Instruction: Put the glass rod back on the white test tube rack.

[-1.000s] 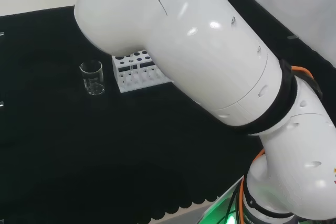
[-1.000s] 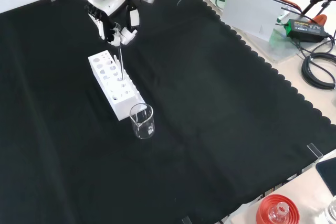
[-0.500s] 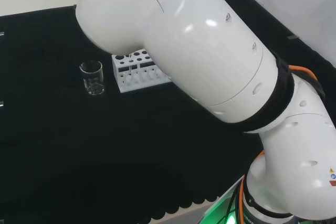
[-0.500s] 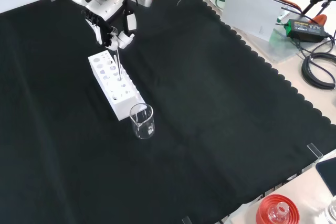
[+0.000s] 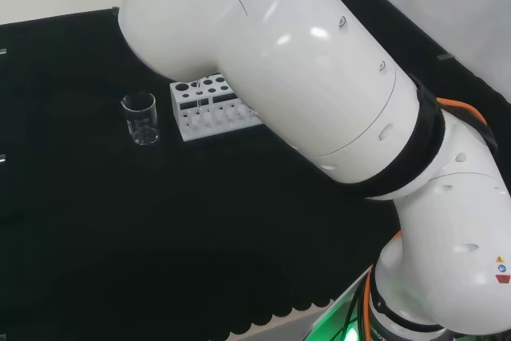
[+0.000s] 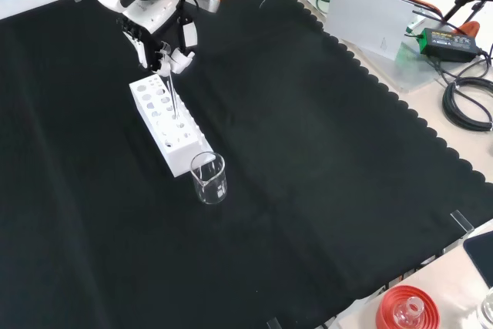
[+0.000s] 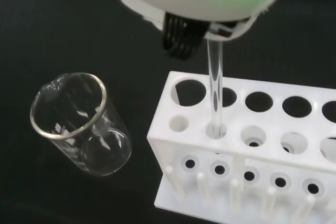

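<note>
Glass rod (image 7: 214,93) now stands with its tip in a small hole of the white rack (image 6: 169,122); our hand (image 6: 158,40), shifted toward the lower left in the front view, still pinches it. We judge lowering it further and then release remain.

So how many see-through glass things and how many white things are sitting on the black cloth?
Clear glass: 2, the beaker and the glass rod, which the hand holds.
White: 1, the test tube rack.
Total: 3
</note>
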Controlling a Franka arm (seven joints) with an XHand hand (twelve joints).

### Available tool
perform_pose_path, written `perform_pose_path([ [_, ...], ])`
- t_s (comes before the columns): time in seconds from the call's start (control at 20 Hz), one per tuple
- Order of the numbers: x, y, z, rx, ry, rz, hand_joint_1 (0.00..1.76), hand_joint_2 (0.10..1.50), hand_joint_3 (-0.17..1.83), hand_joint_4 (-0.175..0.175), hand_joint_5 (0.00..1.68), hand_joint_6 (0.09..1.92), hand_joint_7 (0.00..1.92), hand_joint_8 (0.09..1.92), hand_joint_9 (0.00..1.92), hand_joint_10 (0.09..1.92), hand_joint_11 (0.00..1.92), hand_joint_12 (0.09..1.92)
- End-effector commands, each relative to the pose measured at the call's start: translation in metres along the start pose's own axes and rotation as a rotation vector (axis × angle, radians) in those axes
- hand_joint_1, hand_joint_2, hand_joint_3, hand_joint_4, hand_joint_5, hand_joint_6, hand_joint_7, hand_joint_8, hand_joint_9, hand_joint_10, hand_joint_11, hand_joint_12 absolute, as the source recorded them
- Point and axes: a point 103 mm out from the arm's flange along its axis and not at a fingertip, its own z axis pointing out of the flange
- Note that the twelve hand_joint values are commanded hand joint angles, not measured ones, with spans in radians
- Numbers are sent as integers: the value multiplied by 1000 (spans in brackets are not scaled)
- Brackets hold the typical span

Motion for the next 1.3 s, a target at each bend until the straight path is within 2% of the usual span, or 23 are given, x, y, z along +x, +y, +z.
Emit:
perform_pose_path([
  [0.05, -2, 2, 6, 15, -7, -2, 1333, 506, 924, -175, 1166, 823, 1461, 629, 1754, 352, 1616, 542],
  [0.95, 2, 21, 20, 53, 10, -40, 1333, 507, 924, -175, 1164, 826, 1460, 631, 1753, 352, 1616, 543],
  [1.3, 1, 24, 23, 63, 15, -33, 1333, 507, 924, -175, 1163, 829, 1460, 631, 1754, 352, 1617, 545],
])
